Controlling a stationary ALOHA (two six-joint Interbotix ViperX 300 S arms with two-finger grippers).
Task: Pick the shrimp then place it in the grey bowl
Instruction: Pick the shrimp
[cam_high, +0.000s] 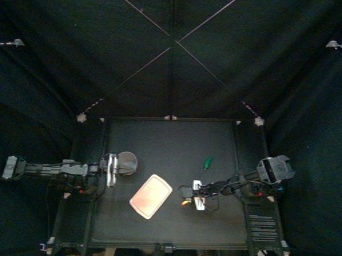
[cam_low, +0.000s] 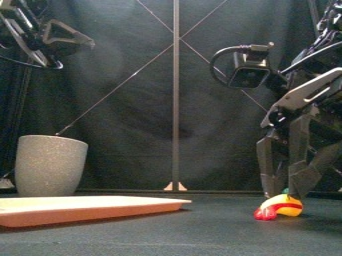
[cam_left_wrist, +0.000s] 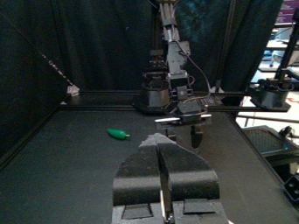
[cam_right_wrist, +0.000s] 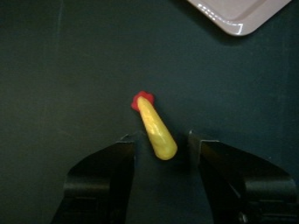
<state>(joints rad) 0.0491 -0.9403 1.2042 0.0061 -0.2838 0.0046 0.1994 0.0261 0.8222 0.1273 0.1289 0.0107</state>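
Note:
The shrimp, a yellow toy with a red end, lies on the table right of the middle. My right gripper is lowered over it and open, one jaw on each side, with a small gap to the toy. In the top view the right gripper sits just right of the pink tray. The grey speckled cup stands upright at the left. My left gripper is held in the air above the cup, jaws shut on nothing.
The flat pink tray lies between cup and shrimp, its corner near the right gripper. A small green toy lies behind the shrimp, also seen in the left wrist view.

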